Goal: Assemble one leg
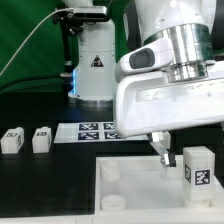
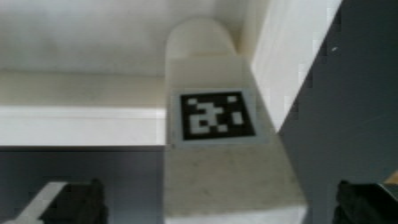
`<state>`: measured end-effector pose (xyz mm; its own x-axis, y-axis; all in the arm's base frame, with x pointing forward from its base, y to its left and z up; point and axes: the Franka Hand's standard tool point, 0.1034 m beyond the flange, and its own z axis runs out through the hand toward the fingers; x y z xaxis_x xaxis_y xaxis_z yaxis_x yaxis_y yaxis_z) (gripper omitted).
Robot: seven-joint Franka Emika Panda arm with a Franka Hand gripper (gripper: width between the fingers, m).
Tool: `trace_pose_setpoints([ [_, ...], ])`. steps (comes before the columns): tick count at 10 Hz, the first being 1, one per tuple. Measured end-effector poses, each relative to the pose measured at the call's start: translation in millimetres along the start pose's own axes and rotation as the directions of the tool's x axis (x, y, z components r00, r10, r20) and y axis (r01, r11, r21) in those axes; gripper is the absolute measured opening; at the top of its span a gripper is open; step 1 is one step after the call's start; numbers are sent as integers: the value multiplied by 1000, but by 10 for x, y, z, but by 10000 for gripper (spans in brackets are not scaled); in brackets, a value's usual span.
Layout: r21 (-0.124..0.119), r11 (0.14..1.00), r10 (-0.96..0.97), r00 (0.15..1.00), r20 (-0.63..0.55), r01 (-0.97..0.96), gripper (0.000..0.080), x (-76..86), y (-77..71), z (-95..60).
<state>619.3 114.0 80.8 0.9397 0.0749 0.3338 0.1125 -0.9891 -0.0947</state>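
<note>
A white leg [image 1: 198,167] with a black-and-white tag stands upright on the right part of the large white tray [image 1: 125,195]. My gripper [image 1: 182,150] hangs just above and beside it, and one dark finger [image 1: 160,150] shows to the exterior view's left of the leg. In the wrist view the leg [image 2: 217,115] lies between my gripper's [image 2: 217,205] two dark fingers [image 2: 71,202]. They stand wide apart with gaps on both sides of the leg, so the gripper is open. Two more legs [image 1: 12,139] [image 1: 41,139] lie on the black table at the exterior view's left.
The marker board [image 1: 95,130] lies flat behind the tray. The arm's white base [image 1: 95,60] stands at the back. The tray has round sockets [image 1: 112,172] near its corners. The tray's white surface [image 2: 80,110] shows in the upper part of the wrist view beside the leg.
</note>
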Motion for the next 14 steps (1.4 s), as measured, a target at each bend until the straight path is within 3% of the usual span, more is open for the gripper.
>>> trace_pose_setpoints([
  [3,34,999,17,963,267,-27,649,49,-23,-15],
  [4,44,998,21,927,375,-40,649,-5,-41,-20],
  [7,54,997,19,897,442,-48,649,26,-31,1],
  [8,54,997,19,896,443,-48,519,20,-32,5],
  [9,48,997,35,895,444,-63,519,19,-33,6],
  [10,47,997,35,895,444,-63,362,16,-31,9],
  [11,42,996,48,894,445,-74,305,16,-21,9],
  [12,-31,975,212,870,446,-221,305,16,-32,10],
  [13,-76,946,315,844,433,-314,305,26,-28,22],
  [14,-138,886,459,793,401,-443,305,54,-1,36],
])
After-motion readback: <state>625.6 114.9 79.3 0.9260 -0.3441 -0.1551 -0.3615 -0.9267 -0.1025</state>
